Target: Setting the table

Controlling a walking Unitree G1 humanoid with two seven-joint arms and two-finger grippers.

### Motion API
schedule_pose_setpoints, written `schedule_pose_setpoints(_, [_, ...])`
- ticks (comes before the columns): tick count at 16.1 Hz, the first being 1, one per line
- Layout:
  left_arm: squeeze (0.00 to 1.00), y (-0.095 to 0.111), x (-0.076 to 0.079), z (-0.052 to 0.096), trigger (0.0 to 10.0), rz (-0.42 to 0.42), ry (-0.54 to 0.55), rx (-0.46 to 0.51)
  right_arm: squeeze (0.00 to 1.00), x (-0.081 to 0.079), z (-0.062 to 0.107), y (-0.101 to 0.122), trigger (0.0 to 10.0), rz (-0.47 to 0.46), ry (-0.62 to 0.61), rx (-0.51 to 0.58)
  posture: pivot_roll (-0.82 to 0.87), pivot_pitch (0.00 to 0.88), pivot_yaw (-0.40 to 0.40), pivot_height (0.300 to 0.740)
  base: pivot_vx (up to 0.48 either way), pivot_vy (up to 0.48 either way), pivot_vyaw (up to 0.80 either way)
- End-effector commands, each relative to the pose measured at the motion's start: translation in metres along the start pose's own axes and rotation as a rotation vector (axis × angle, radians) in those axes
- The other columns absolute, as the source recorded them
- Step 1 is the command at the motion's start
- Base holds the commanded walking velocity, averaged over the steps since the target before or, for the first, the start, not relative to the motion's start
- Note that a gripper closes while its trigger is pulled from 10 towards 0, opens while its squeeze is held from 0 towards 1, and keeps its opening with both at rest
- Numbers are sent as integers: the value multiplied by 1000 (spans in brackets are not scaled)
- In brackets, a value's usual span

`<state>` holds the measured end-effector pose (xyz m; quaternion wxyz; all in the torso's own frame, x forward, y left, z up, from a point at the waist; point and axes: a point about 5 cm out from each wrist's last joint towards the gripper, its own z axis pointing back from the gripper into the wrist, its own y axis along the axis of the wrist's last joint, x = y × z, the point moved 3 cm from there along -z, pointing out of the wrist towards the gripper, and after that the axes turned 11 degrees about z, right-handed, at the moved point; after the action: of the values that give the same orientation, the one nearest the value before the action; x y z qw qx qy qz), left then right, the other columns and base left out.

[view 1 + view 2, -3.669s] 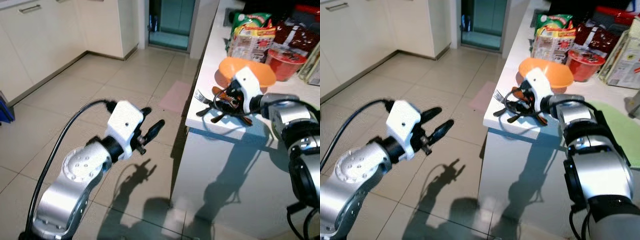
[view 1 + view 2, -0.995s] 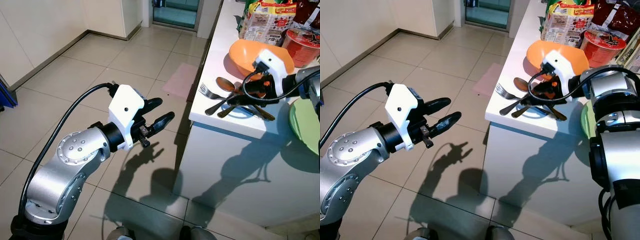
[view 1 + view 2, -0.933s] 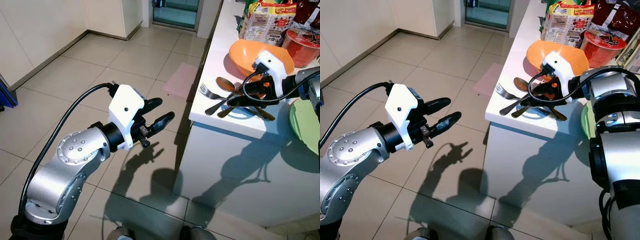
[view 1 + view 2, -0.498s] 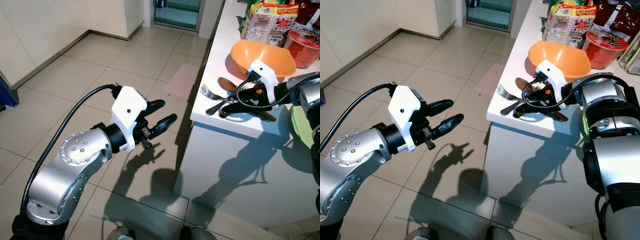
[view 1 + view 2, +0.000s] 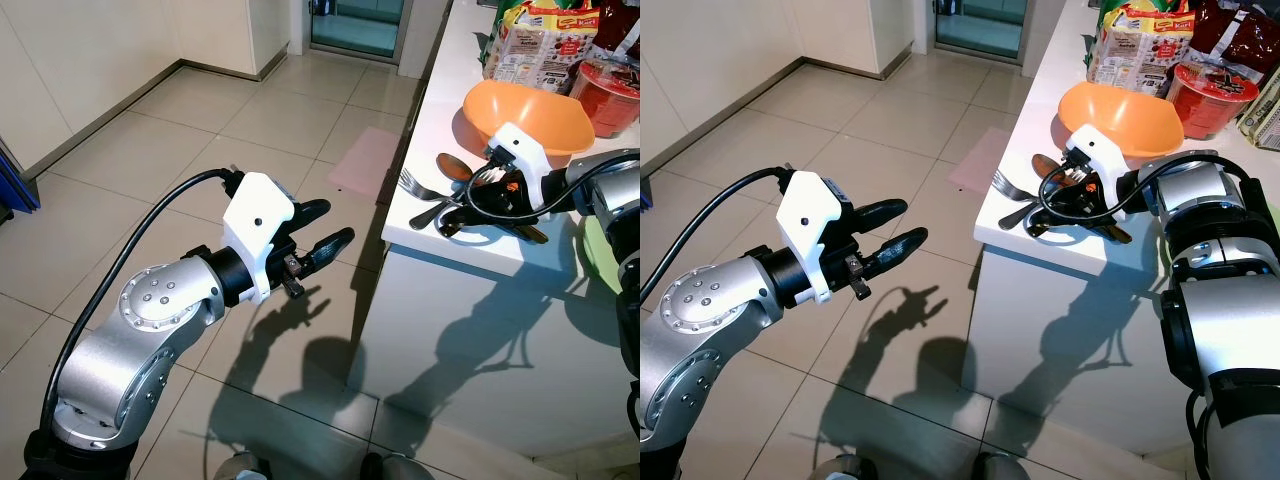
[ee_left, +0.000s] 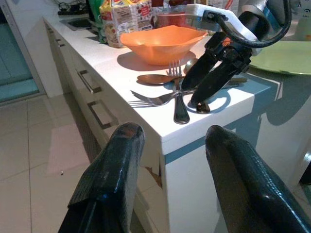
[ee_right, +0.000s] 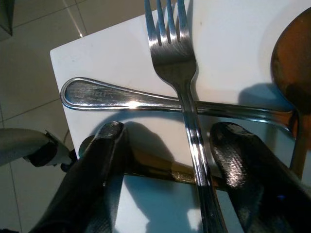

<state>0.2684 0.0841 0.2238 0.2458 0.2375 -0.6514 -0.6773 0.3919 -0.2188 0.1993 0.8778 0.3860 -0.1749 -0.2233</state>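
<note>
Cutlery lies crossed at the near corner of the white counter [image 5: 440, 120]: a silver fork [image 7: 180, 73] over another silver handle [image 7: 116, 97], a brass-coloured piece [image 7: 160, 172] beneath them, and a spoon [image 5: 452, 166] beside them. My right gripper [image 7: 170, 155] is down over this pile, open, with one finger on each side of the fork's handle and nothing gripped. An orange bowl [image 5: 525, 115] stands just behind it. My left gripper [image 5: 338, 220] hangs open in the air over the floor, left of the counter, holding nothing.
A green plate [image 6: 272, 53] lies on the counter to the right of the cutlery. A red noodle cup [image 5: 610, 85] and snack packets [image 5: 535, 40] stand behind the bowl. Drawer fronts with handles [image 6: 90, 82] run down the counter's side. Tiled floor [image 5: 150, 150] spreads to the left.
My right gripper has shifted a little nearer the counter's corner, settling lower over the crossed cutlery. The left arm has stayed put.
</note>
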Motion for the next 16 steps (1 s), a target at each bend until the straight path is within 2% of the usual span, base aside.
schedule_pose_setpoints(1, [0, 6, 6, -1, 10000, -27, -25, 5, 0, 1, 1, 0, 0, 3, -6, -11, -9, 104, -37, 740, 0, 0, 0])
schedule_pose_setpoints(16, [0, 6, 2, -1, 10000, -33, -15, 8, 0, 1, 1, 0, 0, -8, -11, -6, -8, 108, -37, 740, 0, 0, 0])
